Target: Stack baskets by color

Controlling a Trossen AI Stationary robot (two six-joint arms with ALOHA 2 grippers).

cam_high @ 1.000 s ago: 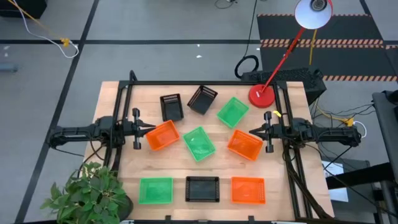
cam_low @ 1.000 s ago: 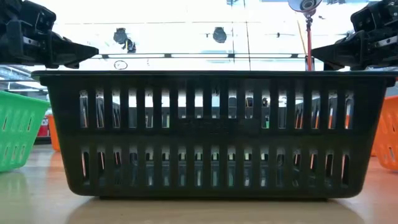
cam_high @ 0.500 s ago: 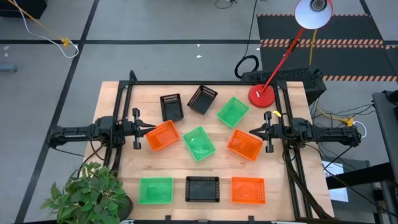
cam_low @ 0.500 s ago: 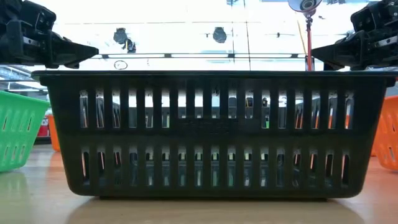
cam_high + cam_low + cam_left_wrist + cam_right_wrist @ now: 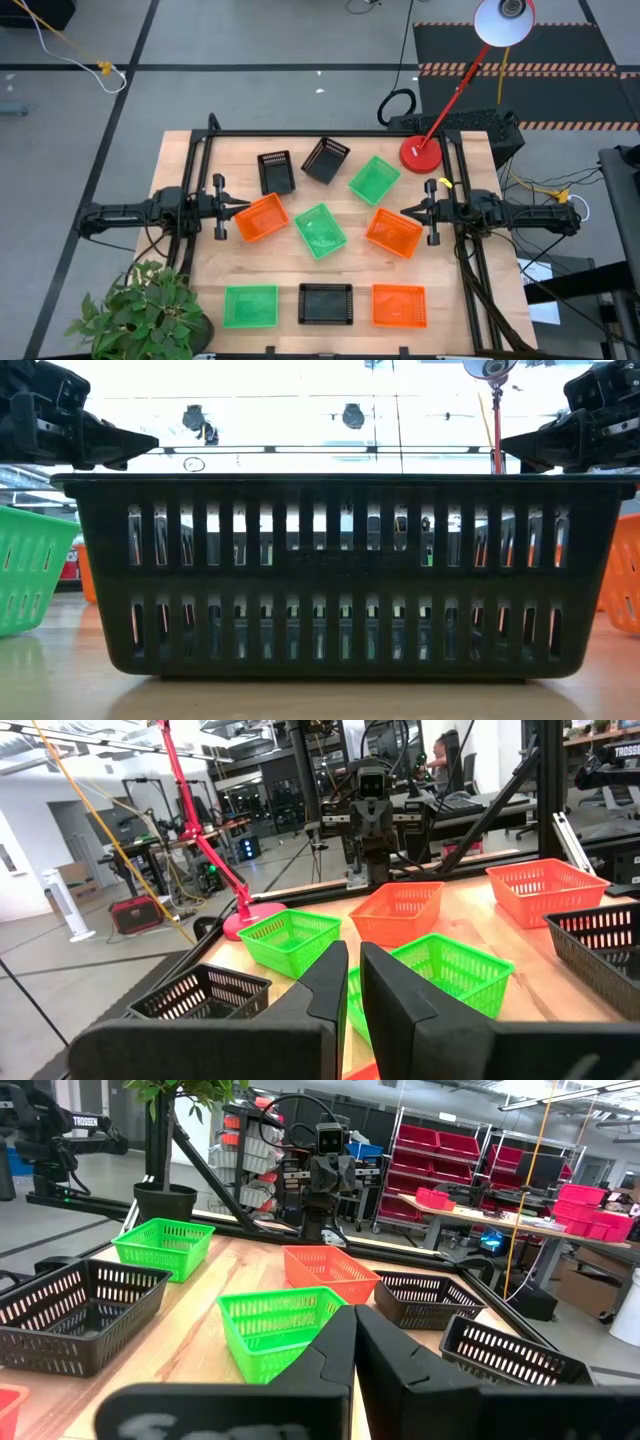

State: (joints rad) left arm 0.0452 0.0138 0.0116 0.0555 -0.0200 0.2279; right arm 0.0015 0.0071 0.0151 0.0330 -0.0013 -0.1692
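Note:
Nine baskets rest on their bottoms on the wooden table. Green [image 5: 250, 306], black [image 5: 326, 304] and orange [image 5: 399, 306] form a row along the near edge. In the middle lie an orange [image 5: 261, 218], a green [image 5: 320, 230] and another orange [image 5: 393, 232]. Farther back are two black ones [image 5: 277, 172] [image 5: 326, 160] and a green one [image 5: 374, 180]. My left gripper [image 5: 240, 207] points level over the left orange basket's rim, shut to a thin slit [image 5: 353, 982], holding nothing. My right gripper [image 5: 405, 212] [image 5: 355, 1330] faces it from the right, shut and empty.
A red round lamp base [image 5: 421, 152] stands at the far right corner, its arm slanting up to a white shade [image 5: 503, 20]. A potted plant [image 5: 145, 305] is off the near left corner. A black frame rail [image 5: 330, 133] runs along the far edge.

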